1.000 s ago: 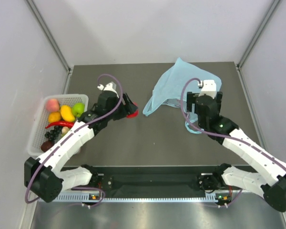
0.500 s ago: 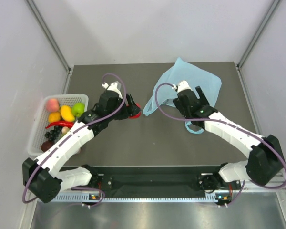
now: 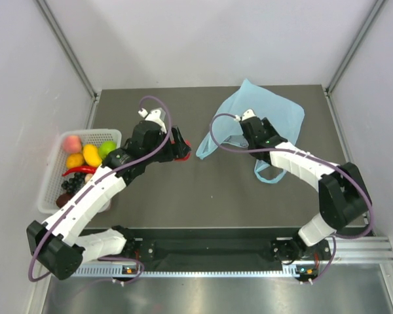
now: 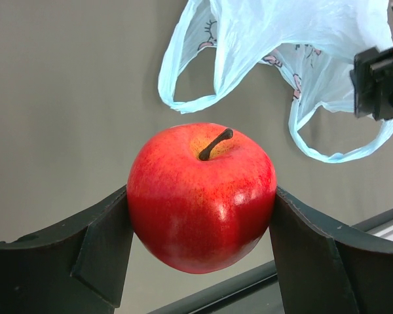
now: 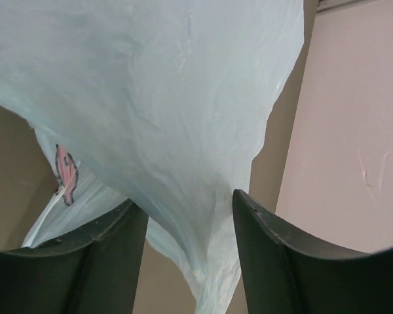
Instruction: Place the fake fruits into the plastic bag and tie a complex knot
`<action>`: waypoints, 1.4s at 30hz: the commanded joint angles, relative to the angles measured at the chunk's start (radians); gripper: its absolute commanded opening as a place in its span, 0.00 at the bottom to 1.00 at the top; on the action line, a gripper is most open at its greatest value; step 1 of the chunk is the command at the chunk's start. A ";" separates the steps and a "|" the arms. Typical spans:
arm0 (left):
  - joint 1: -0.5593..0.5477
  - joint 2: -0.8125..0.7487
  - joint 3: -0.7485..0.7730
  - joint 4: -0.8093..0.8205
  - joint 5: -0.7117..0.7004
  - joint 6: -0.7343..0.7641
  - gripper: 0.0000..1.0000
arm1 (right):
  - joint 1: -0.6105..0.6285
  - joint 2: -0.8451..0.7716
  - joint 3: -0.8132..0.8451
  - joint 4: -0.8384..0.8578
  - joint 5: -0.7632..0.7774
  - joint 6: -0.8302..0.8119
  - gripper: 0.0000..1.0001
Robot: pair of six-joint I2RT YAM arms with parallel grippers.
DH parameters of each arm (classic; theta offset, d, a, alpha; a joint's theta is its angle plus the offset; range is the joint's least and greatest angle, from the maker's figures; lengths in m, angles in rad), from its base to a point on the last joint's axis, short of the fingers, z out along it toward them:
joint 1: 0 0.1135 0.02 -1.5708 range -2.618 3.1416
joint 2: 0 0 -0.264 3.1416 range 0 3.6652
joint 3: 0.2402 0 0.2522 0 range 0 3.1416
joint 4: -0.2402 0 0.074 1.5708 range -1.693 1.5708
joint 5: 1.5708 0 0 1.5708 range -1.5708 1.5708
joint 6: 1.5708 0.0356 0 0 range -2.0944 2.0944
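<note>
My left gripper [image 4: 200, 195] is shut on a glossy red apple [image 4: 202, 196], stem up, held above the dark table; from above it [image 3: 181, 149] sits left of the bag. The light-blue plastic bag [image 3: 283, 112] lies crumpled at the back right, one loop handle [image 3: 205, 145] pointing at the apple and another [image 3: 265, 174] trailing toward me. My right gripper [image 3: 249, 124] is over the bag's middle. In the right wrist view its fingers [image 5: 187, 203] straddle a raised fold of the bag [image 5: 150, 98], still apart and not pinching it. The other fake fruits [image 3: 92, 154] lie in the basket.
A white mesh basket [image 3: 52, 186] stands at the table's left edge, holding a pink peach [image 3: 72, 142], a green apple [image 3: 107, 149], a red chili and dark grapes. Grey walls close in the left, back and right sides. A metal rail runs along the near edge.
The right arm came down onto the bag, and its jaws narrowed around a fold. The left arm shifted slightly, still holding the apple.
</note>
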 commanded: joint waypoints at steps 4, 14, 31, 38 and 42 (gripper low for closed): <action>-0.002 -0.052 0.012 -0.004 0.010 0.028 0.15 | -0.018 0.042 0.088 0.052 0.007 0.018 0.26; -0.005 -0.066 -0.146 0.189 0.247 0.025 0.14 | 0.100 0.087 0.336 -0.263 -0.024 0.293 0.00; -0.137 0.058 -0.229 0.464 0.158 -0.043 0.11 | 0.221 0.158 0.573 -0.546 -0.088 0.679 0.00; -0.189 0.148 -0.215 0.456 -0.042 -0.055 0.08 | 0.236 0.150 0.563 -0.561 -0.096 0.691 0.00; -0.175 0.213 -0.187 0.452 -0.150 -0.006 0.01 | 0.255 0.121 0.539 -0.571 -0.096 0.714 0.00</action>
